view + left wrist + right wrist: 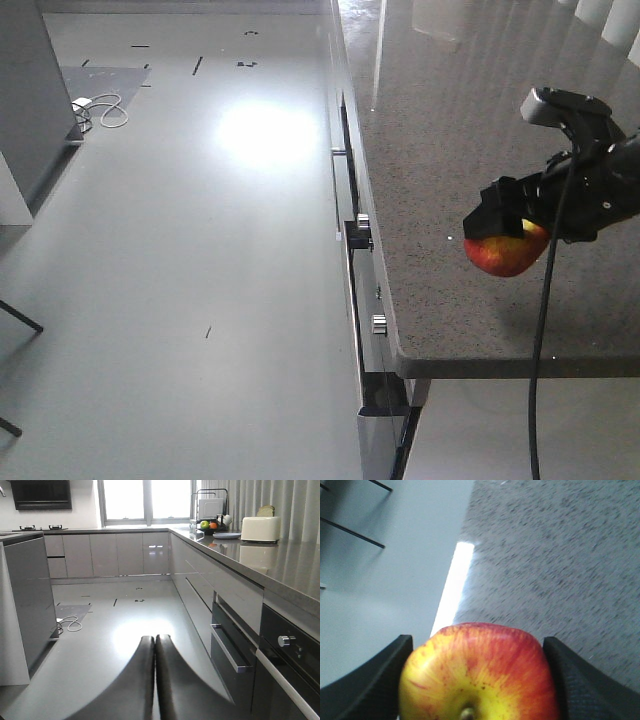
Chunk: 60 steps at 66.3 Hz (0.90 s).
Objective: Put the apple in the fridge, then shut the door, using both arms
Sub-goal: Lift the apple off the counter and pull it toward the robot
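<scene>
No text, label or number can be read anywhere.

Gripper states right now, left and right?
Left gripper: closed, fingers pressed together, holding nothing.
Right gripper: closed on the apple.

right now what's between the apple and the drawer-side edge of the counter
Only bare speckled counter, as the exterior front-facing view shows; the right gripper holds the apple.
</scene>
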Motion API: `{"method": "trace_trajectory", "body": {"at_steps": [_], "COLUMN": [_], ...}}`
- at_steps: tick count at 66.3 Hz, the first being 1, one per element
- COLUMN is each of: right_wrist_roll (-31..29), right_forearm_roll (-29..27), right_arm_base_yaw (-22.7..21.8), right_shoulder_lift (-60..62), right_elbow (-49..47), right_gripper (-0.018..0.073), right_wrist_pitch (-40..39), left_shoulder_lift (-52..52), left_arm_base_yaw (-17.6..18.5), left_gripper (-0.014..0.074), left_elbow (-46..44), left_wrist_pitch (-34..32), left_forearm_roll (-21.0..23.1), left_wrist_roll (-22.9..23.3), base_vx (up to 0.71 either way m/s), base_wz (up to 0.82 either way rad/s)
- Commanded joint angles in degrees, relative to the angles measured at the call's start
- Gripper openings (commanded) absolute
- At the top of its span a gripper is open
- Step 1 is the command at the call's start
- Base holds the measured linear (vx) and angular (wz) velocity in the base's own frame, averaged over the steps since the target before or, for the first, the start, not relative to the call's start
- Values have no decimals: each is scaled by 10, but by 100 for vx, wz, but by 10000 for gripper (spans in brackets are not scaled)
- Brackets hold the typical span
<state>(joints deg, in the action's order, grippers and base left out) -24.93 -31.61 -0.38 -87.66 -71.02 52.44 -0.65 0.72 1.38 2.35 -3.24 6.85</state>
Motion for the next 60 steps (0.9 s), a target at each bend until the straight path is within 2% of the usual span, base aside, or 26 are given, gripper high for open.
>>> {"method": "trace_trajectory", "body": {"at_steps": [1, 11, 28, 34, 46, 60], "right_wrist_roll": [-45, -74, -128, -142, -130, -127], "right_forearm_roll": [-64, -107, -172, -171, -167, -184], "right_arm_base_yaw": [-1, -1, 1, 27, 102, 142], "right_shoulder_lift": [66, 129, 233, 257, 294, 363], "right_elbow": [38, 108, 220, 244, 286, 336], "right_gripper": [112, 112, 112, 112, 112, 112], "right_wrist_pitch": [-18, 14, 23, 19, 19, 10], "left_shoulder_lift": [-8, -8, -8, -8, -8, -8], "left_arm_base_yaw": [-2, -2, -2, -2, -2, -2], "left_gripper": [-6, -6, -6, -6, -6, -6], "left_elbow": [-10, -10, -10, -10, -10, -10], "left_wrist_pitch": [-43, -43, -43, -43, -43, -43], "left_forearm_roll": [0, 0, 0, 0, 0, 0], "left_wrist_roll": [3, 3, 3, 3, 3, 3], "base_vx": [0, 0, 0, 0, 0, 0], "base_wz": [0, 0, 0, 0, 0, 0]}}
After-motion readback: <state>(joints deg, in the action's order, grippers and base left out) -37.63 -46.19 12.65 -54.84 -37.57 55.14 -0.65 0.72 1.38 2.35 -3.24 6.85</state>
